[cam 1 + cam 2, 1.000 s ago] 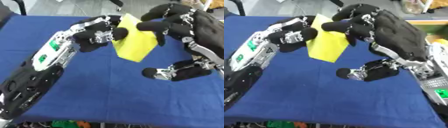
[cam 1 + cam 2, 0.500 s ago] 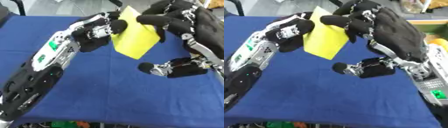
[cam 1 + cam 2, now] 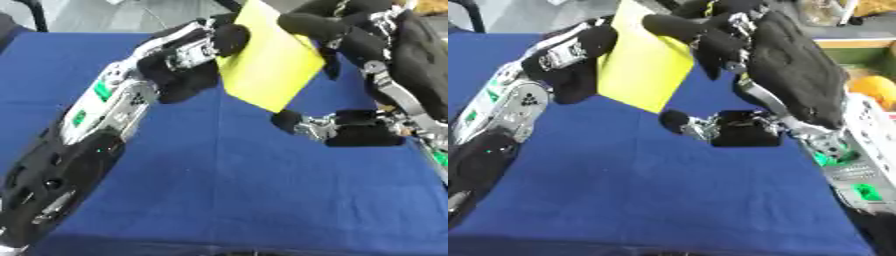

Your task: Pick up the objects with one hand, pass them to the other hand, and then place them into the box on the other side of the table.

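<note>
The blue table [image 3: 219,190] lay bare in front of me, with open cloth from the near edge up to my forearms; its right edge ran close beside my right arm. Past that edge stood a green box [image 3: 874,145] with a tan rim and an orange object [image 3: 871,86] in it.

A yellow block [image 3: 271,67] was held up off the table, tilted, one corner pointing down toward the cloth. My left hand [image 3: 197,47] was at its left edge, fingers curled against it; the contact itself was in plain view in front of the block. My right hand [image 3: 737,37] arched over from the right, fingers [image 3: 677,25] curled across the block's upper right face and the thumb [image 3: 684,122] reaching in under the low corner, not touching it. Both hands had hold of the block at once, above the table's far middle.
</note>
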